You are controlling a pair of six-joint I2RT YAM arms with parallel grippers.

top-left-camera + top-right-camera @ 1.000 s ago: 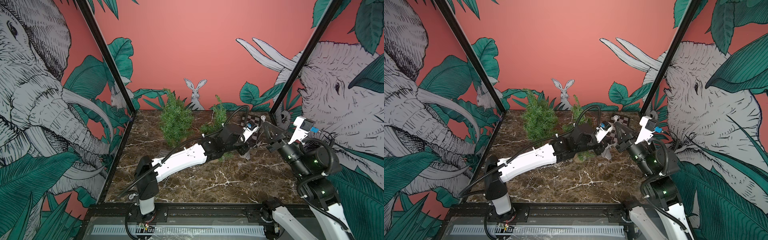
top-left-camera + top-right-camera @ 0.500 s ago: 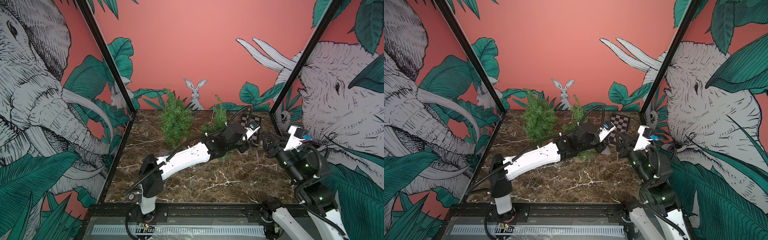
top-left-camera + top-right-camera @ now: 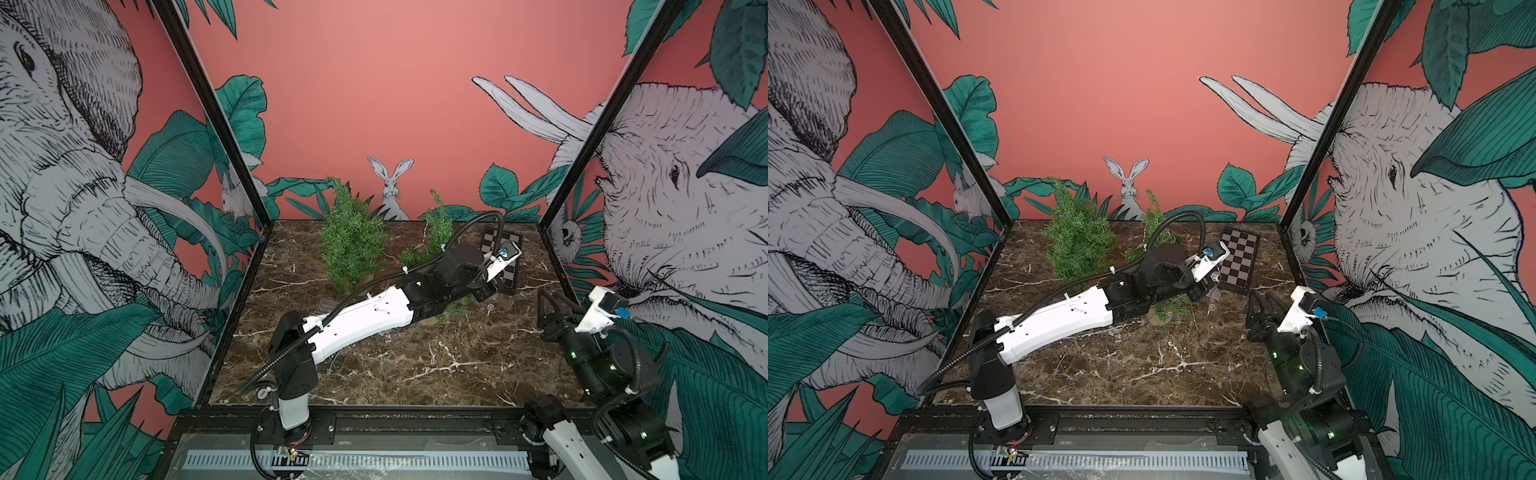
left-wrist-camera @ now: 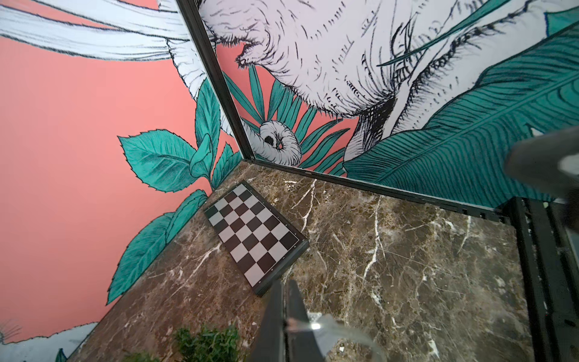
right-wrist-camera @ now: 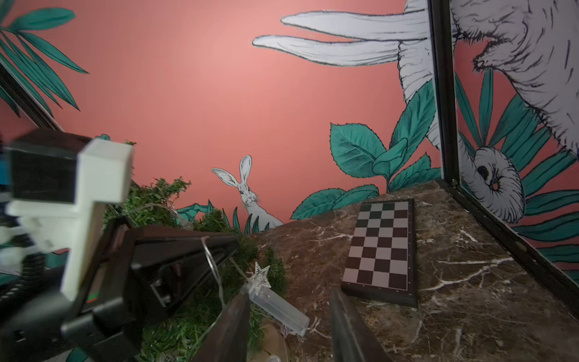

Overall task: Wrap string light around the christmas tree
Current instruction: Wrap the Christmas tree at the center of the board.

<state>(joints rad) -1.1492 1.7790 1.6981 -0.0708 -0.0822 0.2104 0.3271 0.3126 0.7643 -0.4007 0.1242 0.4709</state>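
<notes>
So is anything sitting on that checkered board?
No, the board lies bare on the marble table, with every square in sight in the right wrist view.

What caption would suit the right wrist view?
Left gripper shut on the string light wire beside the small tree; right gripper open, chessboard behind.
</notes>
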